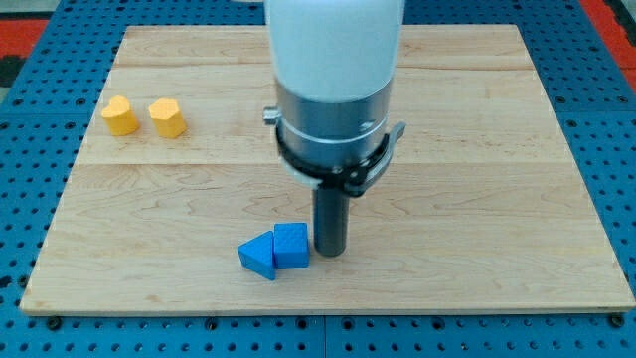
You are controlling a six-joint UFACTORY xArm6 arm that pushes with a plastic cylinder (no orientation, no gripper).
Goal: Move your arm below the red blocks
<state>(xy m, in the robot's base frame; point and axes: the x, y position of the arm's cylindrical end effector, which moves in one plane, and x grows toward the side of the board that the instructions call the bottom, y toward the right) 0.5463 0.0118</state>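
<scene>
No red block shows in the camera view; the arm's wide body may hide some of the board behind it. My tip (329,252) is at the lower middle of the wooden board (497,199), just to the right of a blue cube (291,245), close to or touching it. A blue triangular block (258,257) lies against the cube's left side. Two yellow blocks sit at the view's upper left, one heart-like (119,115) and one hexagonal (168,117).
The arm's white and grey body (335,89) rises over the board's middle and hides the part behind it. A blue pegboard surface (616,199) surrounds the board.
</scene>
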